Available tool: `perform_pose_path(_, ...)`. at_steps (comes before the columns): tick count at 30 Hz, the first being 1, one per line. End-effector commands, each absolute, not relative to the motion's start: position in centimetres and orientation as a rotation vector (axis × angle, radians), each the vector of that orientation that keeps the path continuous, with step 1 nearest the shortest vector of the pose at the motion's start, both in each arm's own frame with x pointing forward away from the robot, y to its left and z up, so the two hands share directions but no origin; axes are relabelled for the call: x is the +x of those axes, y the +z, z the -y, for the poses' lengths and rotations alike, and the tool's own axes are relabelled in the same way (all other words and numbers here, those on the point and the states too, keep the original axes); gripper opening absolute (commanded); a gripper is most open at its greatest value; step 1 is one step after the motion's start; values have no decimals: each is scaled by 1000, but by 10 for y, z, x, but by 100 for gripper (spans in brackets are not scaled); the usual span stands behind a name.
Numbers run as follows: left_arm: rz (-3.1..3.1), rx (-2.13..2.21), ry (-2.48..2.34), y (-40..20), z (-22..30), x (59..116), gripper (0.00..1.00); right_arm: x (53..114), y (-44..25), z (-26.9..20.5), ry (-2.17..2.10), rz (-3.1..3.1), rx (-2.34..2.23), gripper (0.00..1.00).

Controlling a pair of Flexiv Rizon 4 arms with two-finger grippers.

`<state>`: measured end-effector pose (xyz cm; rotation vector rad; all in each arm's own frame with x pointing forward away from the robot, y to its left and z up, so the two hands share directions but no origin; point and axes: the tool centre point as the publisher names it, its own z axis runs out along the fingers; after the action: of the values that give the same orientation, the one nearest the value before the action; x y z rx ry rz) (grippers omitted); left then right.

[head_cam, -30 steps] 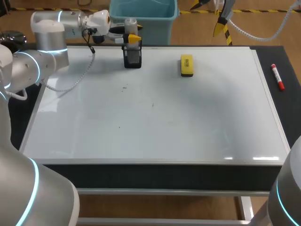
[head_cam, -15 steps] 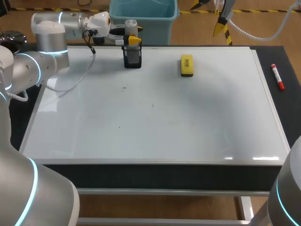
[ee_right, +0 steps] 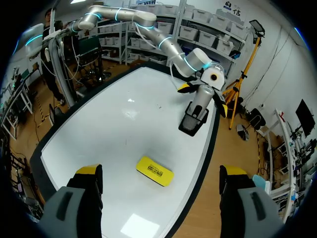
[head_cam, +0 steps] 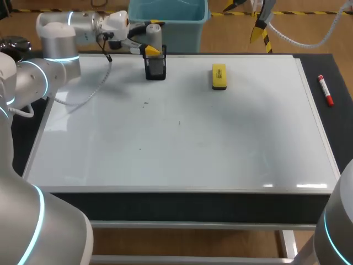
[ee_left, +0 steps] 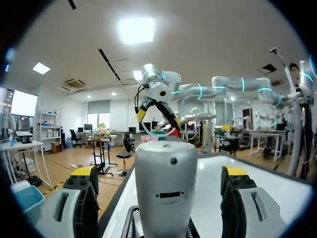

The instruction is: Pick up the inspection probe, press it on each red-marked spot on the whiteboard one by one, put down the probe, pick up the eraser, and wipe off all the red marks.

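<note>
The probe (head_cam: pixel 153 36) sits lower than a second ago, down in the black holder (head_cam: pixel 155 69) at the whiteboard's (head_cam: pixel 220 138) far edge, towards its left corner. The left gripper (ee_left: pixel 160 172) straddles it with fingers spread wide, neither touching it. That reads as the probe set down, so the eraser (head_cam: pixel 219 77), further along the far edge, comes next. The right gripper (ee_right: pixel 161 171) hangs wide open, empty. Small specks dot the whiteboard; a red marker (head_cam: pixel 325 91) lies near the desk's right edge.

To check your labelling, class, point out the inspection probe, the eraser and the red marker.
inspection probe (ee_left: pixel 166 183): left wrist view, middle of its grey body.
eraser (head_cam: pixel 219 76): head view, centre of its yellow top.
red marker (head_cam: pixel 325 90): head view, middle of its barrel.
</note>
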<state>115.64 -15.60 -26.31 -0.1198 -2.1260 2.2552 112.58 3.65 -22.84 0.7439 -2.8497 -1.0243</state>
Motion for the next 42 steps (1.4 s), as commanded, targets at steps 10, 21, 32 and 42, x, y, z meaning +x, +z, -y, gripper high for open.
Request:
perform_pose_path(10, 2412, -171, 1899, -211, 115, 1131, 100, 1127, -227, -36, -1016, 2847, 747, 100)
perform_pose_path(21, 2716, 114, 1815, -215, 51, 1089, 100, 1127, -227, -36, -1016, 2847, 747, 100)
perform_pose_path(32, 2948, 333, 1723, -211, 3, 1045, 100, 1127, -227, -36, -1016, 2847, 747, 100)
perform_pose_path(42, 3047, 458, 1670, -209, -25, 1014, 100, 1127, -227, -36, -1016, 2847, 747, 100)
